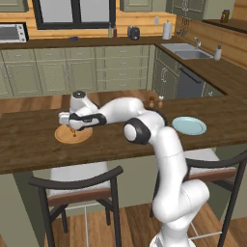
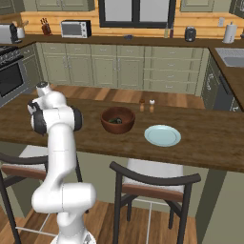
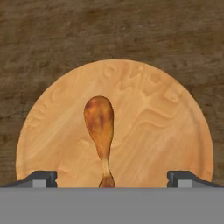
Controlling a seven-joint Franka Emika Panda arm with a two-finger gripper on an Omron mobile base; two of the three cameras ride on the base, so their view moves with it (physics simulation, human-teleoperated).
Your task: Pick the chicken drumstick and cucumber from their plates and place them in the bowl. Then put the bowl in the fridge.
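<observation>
Hand point(image 3: 112, 177) spread wide over the drumstick point(image 3: 100, 131), which lies on the wooden plate point(image 3: 166, 131) on the desk point(image 3: 52, 43); the fingertips point(image 3: 41, 178) hold nothing.

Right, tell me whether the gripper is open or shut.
Open. In the hand view the gripper has its fingertips spread wide, empty, either side of the chicken drumstick lying on the wooden plate.

The chicken drumstick's point(image 3: 99, 127) bone tip is cut off at the hand view's bottom edge; the wooden plate's point(image 1: 62, 136) near part hides behind the gripper.
</observation>
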